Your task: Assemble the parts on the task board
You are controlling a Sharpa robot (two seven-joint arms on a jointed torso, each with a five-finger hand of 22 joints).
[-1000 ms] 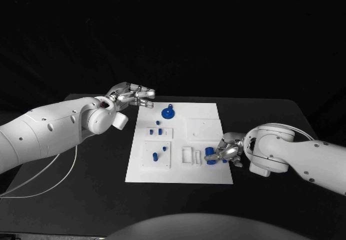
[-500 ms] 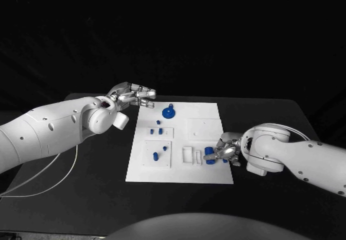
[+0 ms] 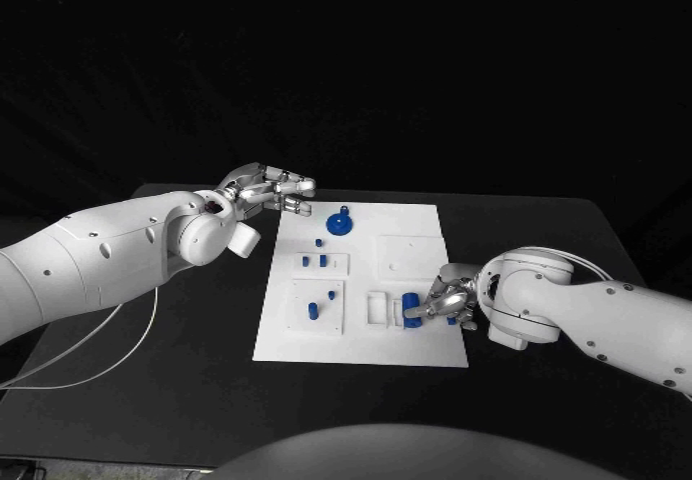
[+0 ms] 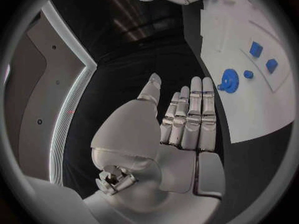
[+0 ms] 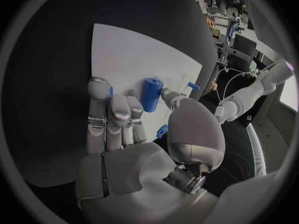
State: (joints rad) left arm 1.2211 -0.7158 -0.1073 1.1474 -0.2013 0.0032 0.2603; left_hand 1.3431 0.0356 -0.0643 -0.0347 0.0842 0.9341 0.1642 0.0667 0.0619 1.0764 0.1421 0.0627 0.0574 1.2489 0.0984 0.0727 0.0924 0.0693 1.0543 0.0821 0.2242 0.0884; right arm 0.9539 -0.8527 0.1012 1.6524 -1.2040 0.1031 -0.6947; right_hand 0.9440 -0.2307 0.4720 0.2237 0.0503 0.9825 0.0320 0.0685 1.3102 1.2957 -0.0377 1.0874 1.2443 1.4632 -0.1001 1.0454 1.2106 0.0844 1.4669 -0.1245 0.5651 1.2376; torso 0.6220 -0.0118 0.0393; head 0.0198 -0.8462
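Observation:
The white task board lies in the middle of the black table. My right hand is at the board's right edge and pinches a blue cylinder between thumb and fingers, well above the board beside a white slotted block. In the right wrist view the cylinder sits between the thumb and the fingertips. My left hand hovers off the board's far left corner with fingers stretched out and nothing in it. A round blue part lies near that hand.
Small blue parts stand in the raised plates on the board's left half. In the left wrist view the round blue part and two blue blocks lie beyond the fingers. A white cable runs over the table's left side.
My right hand has shifted slightly to the left over the board with the blue cylinder in it. The left hand has stayed where it was.

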